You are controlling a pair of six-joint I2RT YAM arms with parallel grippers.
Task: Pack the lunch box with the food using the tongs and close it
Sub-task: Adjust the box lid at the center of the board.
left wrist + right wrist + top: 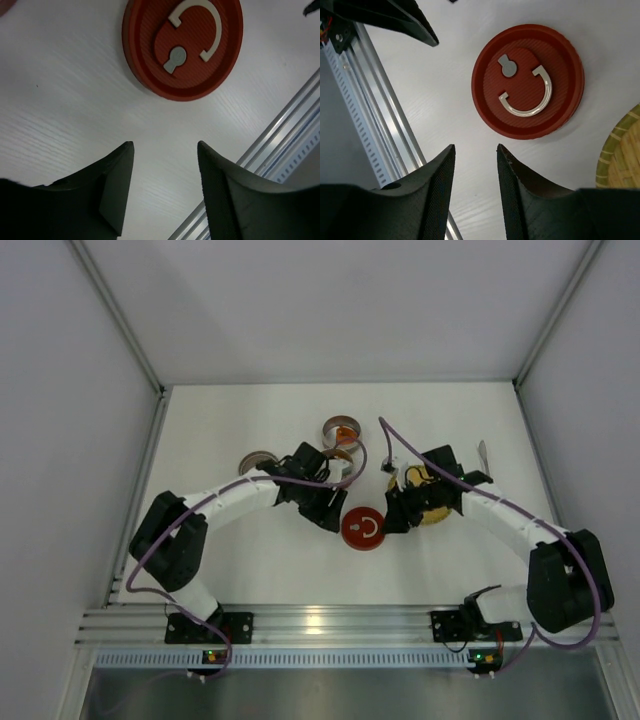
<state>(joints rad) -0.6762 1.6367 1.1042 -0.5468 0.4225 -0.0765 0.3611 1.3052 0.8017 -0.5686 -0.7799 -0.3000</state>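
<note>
The round red lid (361,528) of the lunch box lies flat on the white table between my two grippers, its cream C-shaped handle facing up. My left gripper (331,517) stands open just left of it, nothing between its fingers; the lid (182,47) lies beyond the fingertips. My right gripper (392,521) is open just right of the lid (527,80), also empty. A round tin (341,430) at the back holds an orange lump of food (345,433). The slim silver tongs (483,454) lie at the right, behind my right arm.
Another round tin (258,462) sits just behind my left arm, and a third (341,454) shows partly behind its wrist. The yellow woven plate (432,502) lies under my right wrist, its rim (622,150) close by. The aluminium rail (320,622) runs along the near edge.
</note>
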